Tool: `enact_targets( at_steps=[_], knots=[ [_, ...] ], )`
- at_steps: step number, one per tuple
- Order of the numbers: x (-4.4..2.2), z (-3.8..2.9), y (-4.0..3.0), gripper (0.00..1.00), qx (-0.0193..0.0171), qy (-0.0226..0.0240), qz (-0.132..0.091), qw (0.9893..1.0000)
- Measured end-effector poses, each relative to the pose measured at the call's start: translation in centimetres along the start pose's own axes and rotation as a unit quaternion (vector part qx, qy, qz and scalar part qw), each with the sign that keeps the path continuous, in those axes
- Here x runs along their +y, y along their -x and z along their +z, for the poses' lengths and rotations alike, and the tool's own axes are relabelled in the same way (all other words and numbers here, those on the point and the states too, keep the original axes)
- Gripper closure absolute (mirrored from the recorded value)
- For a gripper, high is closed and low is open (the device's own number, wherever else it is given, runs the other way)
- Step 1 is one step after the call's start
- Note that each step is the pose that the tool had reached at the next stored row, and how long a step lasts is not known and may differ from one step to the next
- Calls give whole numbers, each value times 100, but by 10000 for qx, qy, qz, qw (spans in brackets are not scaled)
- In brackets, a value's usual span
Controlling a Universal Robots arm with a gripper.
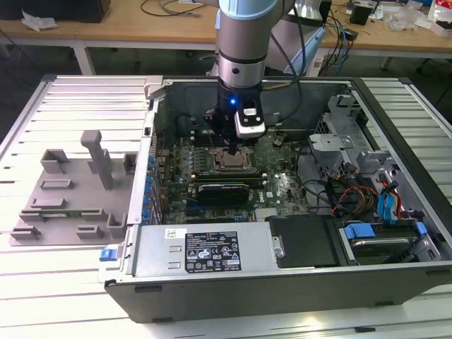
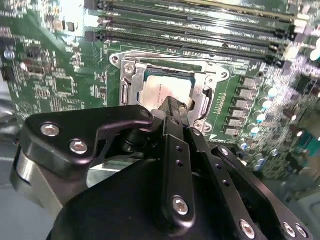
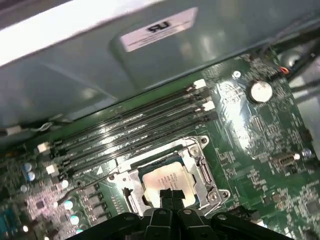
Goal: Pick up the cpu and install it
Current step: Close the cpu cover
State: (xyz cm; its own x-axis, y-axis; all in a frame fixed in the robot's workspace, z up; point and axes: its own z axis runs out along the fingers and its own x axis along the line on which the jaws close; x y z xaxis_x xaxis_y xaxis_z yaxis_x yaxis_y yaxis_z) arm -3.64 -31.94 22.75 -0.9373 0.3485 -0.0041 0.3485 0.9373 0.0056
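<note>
In both wrist views the pincer (image 3: 170, 194) covers the near edge of the cpu (image 3: 164, 176) and part of the socket (image 3: 200, 167), so whether it touches the cpu cannot be told. The print on the cpu and on the label (image 3: 159, 29) is blurred. In the exterior view the arm (image 1: 241, 42) is cut off by the top edge, and the cpu is too small to tell how it sits.

cpu (image 3: 167, 180): in socket (image 3: 198, 167) on mobo (image 3: 250, 130)
tool (image 3: 170, 196): just over cpu
ram slots (image 3: 135, 130): beside socket
case (image 1: 282, 282): on table (image 1: 70, 99)
</note>
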Motion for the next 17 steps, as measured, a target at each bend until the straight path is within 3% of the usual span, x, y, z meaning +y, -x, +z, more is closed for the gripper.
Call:
enact_targets(
  at_steps=[2,4,6,7,9,11,13,15,17],
  knots=[
    [0,1,0,89,1,1,-234,9997],
    [0,2,0,89,4,3,-689,9976],
    [0,3,0,89,6,4,-1029,9947],
    [0,3,0,89,7,5,-1191,9929],
    [0,4,0,89,9,7,-1612,9869],
    [0,5,0,89,10,8,-1838,9830],
    [0,7,0,89,12,7,-2131,9770],
    [-2,21,-5,89,-5,3,-2246,9745],
    [-15,39,-40,89,-40,7,-2257,9742]
  ],
)
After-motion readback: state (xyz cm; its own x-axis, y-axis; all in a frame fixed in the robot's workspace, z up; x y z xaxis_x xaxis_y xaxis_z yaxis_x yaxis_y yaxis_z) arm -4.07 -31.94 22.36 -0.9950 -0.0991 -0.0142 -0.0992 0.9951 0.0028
